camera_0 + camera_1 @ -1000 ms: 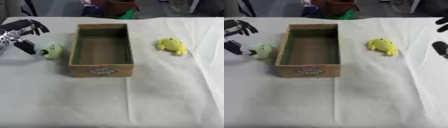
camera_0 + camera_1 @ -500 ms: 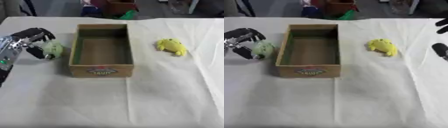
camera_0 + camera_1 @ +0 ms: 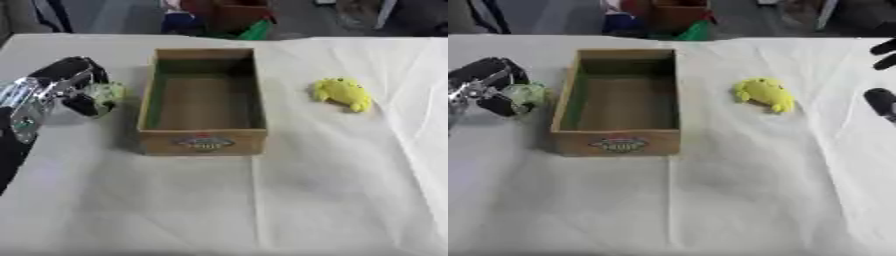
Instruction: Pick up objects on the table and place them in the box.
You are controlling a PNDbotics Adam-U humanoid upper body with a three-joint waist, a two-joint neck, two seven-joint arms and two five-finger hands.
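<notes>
White cloth [image 3: 332, 190] covered the table, creased in several places, with dark clutter in red, blue and green showing beyond its far edge. An open cardboard box [image 3: 203, 141] stood on the cloth, long axis running away from the robot, its inside green-lined along the left wall and holding nothing visible; a label showed on its near outer face. The left hand [image 3: 63, 85] entered from the left side and lay immediately left of the box, its fingers curled around a small pale green ball [image 3: 107, 93], which sat between the hand and the box's left wall, close to that wall; whether the ball rested on the cloth or was lifted clear could not be told. The silver and black forearm ran back toward the lower left corner. A yellow toy [image 3: 345, 93] of rounded, lobed shape lay on the cloth to the right of the box, well apart from the left hand and apart from the box. The right hand [image 3: 883, 99] showed only in the right eye view, at the right edge, as dark fingertips spread apart and holding nothing, well to the right of the yellow toy and not touching it.
</notes>
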